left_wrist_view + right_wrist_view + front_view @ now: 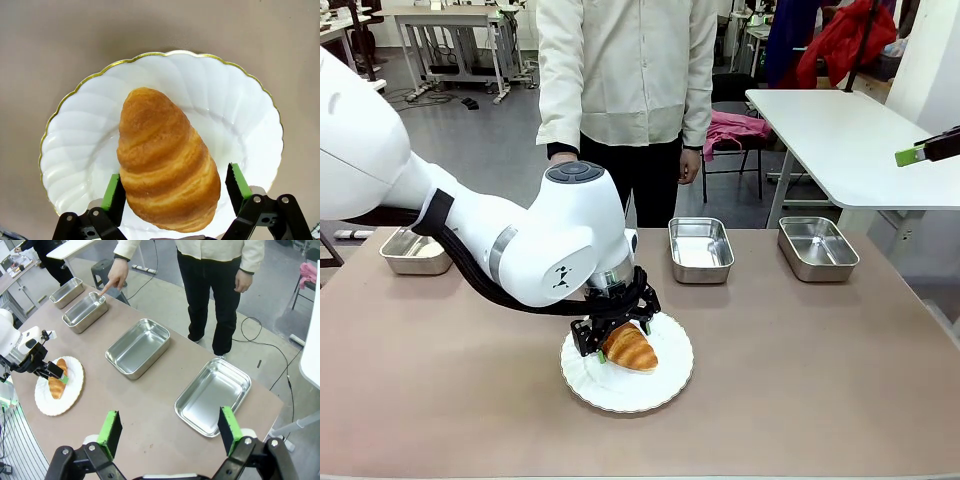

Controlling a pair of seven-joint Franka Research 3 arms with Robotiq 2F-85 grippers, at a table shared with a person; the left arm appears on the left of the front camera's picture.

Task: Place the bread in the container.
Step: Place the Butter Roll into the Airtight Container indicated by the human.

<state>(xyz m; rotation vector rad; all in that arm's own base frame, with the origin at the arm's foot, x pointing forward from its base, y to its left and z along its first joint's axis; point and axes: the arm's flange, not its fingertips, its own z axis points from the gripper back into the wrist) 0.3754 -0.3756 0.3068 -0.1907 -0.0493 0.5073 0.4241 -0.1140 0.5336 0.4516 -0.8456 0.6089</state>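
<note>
The bread [167, 160], a golden-brown croissant, lies on a round white scalloped plate [235, 110] near the table's front edge. My left gripper [175, 187] is open and straddles the croissant's wide end. One green pad [112, 192] is against the crust and the other pad [239, 181] stands a little off it. From the front, the left gripper [618, 345] is down on the plate [665, 385]. A person's hand [112, 280] points at one steel container [85, 312]. My right gripper [170, 432] hangs open, high above the table's right side.
Three more identical steel trays stand along the far edge: one at the far left [415, 250], one right of centre [700, 250], and one further right [817, 247]. The person [625, 70] stands at the far side. My left arm [540, 245] hides the pointed-at tray from the front.
</note>
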